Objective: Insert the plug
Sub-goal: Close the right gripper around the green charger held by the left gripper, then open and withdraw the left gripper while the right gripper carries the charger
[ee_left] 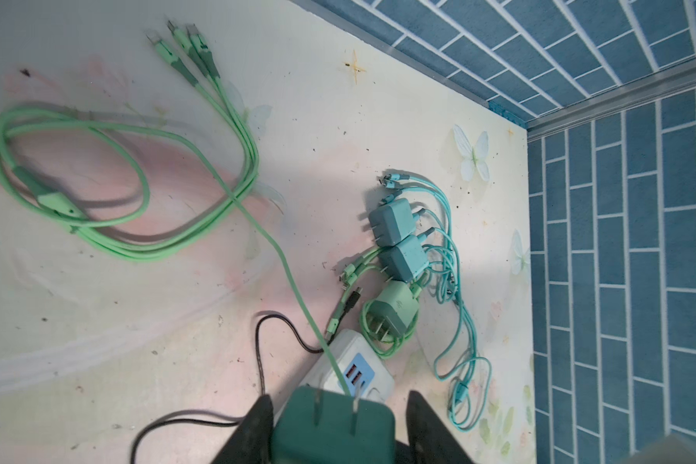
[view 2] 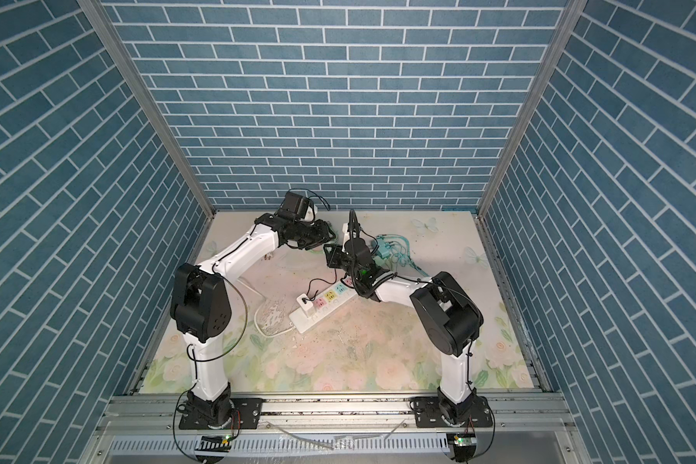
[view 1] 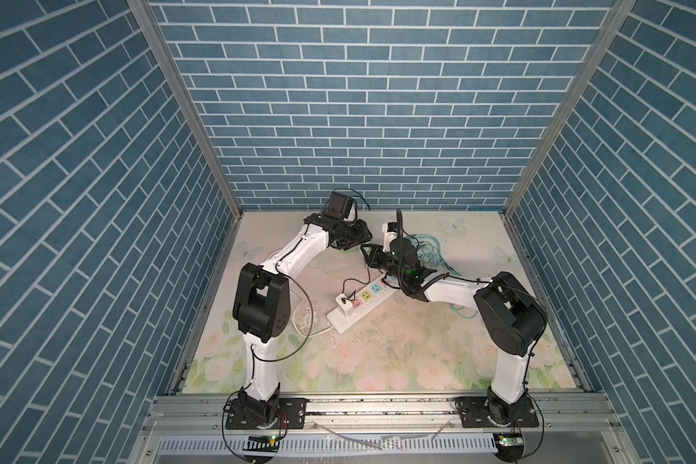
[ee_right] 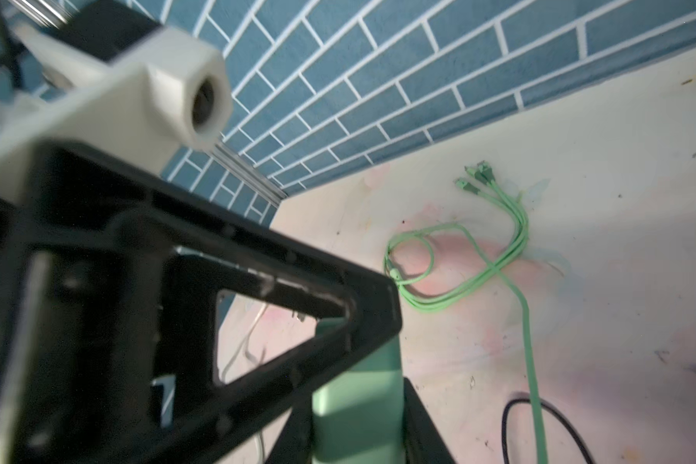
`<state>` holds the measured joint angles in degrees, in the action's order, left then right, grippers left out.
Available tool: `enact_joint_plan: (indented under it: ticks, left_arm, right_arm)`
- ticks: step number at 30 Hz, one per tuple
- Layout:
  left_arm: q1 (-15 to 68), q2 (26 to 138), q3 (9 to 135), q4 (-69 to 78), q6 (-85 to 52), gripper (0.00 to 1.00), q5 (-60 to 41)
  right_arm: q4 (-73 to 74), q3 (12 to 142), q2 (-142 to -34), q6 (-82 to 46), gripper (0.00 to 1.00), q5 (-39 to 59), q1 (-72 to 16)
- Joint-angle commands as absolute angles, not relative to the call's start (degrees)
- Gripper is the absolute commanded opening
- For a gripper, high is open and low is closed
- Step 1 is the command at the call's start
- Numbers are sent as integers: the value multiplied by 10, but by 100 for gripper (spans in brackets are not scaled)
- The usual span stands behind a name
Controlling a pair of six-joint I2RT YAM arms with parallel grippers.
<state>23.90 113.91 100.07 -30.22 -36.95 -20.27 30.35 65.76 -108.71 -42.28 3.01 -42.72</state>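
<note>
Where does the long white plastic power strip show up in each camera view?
Top view: white power strip, mid-table, diagonal.
Top view: the strip, slightly further left.
Left wrist: only its USB end, just past the green two-prong plug.
Right wrist: not clearly visible.
Shared landmark: thin black cord, in all four.

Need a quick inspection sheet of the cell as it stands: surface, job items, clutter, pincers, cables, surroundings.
Surface: floral mat, stained and speckled.
Job's things: green charger held off the mat between both pincers, prongs bare; power strip on the mat, white adapter plugged in, coloured sockets free.
Clutter: three spare chargers heaped beyond the strip.
Pincers: right pincer shut on the charger; left pincer around it, gap at one finger.
Cables: green cable loosely coiled; teal cables tangled; black cable beside the strip.
Surroundings: blue brick walls, metal frame.
</note>
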Motion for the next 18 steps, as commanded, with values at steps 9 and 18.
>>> enact_joint_plan:
  ticks: [9,18]
  left_arm:
    - [198,1086,999,-311,-338,65,-179]
    - [168,972,912,-372,-256,66,-88]
  right_arm:
    - [64,714,-1014,-347,0,164,-390]
    - [-471,980,-1083,-115,0,259,-357]
